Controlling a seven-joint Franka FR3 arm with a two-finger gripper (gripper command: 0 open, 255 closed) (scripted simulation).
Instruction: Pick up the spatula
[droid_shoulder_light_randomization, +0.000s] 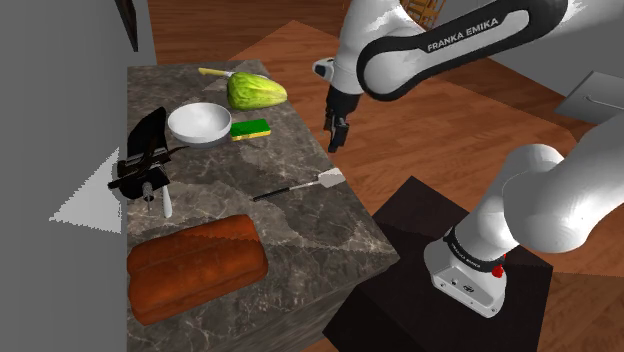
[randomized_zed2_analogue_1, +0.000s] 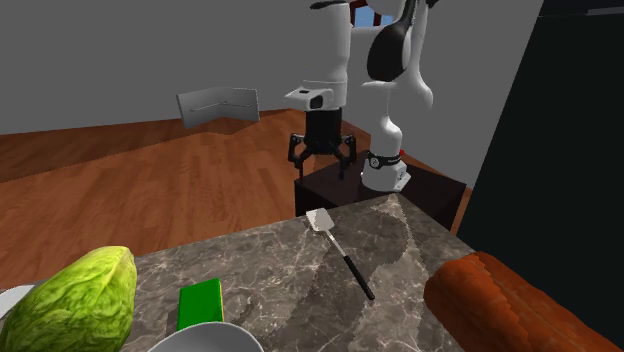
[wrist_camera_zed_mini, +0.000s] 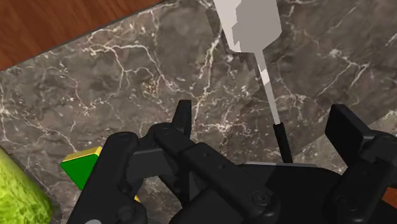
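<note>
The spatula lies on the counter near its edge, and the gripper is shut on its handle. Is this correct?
No. The spatula lies on the counter near its edge, but the gripper is open and apart from it, holding nothing; the second exterior view shows this.

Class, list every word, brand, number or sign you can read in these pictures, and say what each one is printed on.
"FRANKA EMIKA": white capitals on the black band of the arm, read in the shoulder view.
Small dark marks on the arm's base: too small to read.
The spatula carries no lettering that can be seen.
</note>
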